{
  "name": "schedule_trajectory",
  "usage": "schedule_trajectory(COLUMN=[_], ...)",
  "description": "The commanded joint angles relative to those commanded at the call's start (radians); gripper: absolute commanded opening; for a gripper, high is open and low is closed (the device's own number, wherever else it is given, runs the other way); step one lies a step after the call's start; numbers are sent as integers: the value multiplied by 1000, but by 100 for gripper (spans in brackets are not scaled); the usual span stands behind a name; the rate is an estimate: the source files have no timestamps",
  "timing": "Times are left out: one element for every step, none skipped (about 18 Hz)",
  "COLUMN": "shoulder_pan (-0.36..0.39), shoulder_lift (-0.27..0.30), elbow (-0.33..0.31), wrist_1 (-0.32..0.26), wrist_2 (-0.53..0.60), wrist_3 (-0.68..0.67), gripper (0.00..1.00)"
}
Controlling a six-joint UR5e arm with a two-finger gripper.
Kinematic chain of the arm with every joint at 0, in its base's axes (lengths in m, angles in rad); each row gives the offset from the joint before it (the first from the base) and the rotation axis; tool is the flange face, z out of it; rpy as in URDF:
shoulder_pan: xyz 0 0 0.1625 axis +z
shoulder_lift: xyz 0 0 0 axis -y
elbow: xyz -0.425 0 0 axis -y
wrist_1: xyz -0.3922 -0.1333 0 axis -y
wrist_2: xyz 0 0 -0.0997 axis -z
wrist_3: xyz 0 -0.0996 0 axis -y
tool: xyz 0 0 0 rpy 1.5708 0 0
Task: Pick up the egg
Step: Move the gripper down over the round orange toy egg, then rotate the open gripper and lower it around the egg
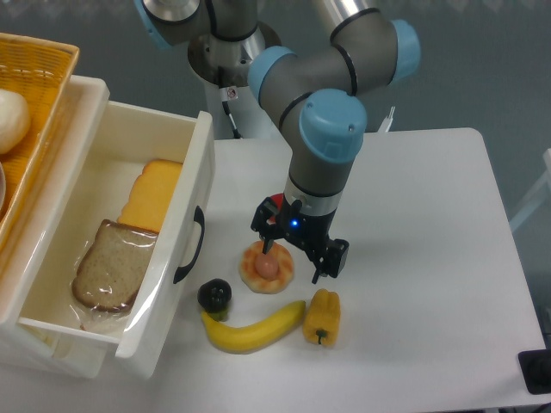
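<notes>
A white rounded thing (pixel 9 120), possibly the egg, lies in the yellow wicker basket (pixel 43 64) at the far left edge, partly cut off by the frame. My gripper (pixel 293 260) points down over the middle of the table, far to the right of it. Its jaws stand open and hold nothing. The left fingertip (pixel 267 247) is over a round orange-and-pink toy food (pixel 267 268). The right fingertip (pixel 318 274) is high over the table, a little behind a yellow pepper (pixel 323 317).
A white drawer (pixel 194 185) stands open at the left, holding a wrapped bread slice (pixel 108 271) and a cheese wedge (pixel 153 196). A banana (pixel 251 329) and a small black object (pixel 214 296) lie near the table's front edge.
</notes>
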Motion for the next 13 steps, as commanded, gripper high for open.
schedule_trajectory(shoulder_pan=[8, 9, 9, 5, -1, -6, -15, -18, -20, -20, -20, -20, -15], shoulder_lift=[0, 0, -2, -6, -20, -28, -34, -38, -38, -44, -46, -46, -46], elbow=[-15, -23, -25, -26, -32, -40, -51, -66, -84, -104, -126, -141, -144], wrist_1=[0, 0, -2, -2, -2, -2, -2, -2, -2, 0, 0, 2, 0], wrist_2=[-3, -2, -2, 0, 2, 3, 5, 5, 3, 2, 2, -2, -6], wrist_3=[34, 60, 78, 88, 92, 96, 96, 96, 96, 93, 83, 77, 59], gripper=[100, 100, 100, 100, 100, 100, 100, 100, 100, 100, 100, 100, 100])
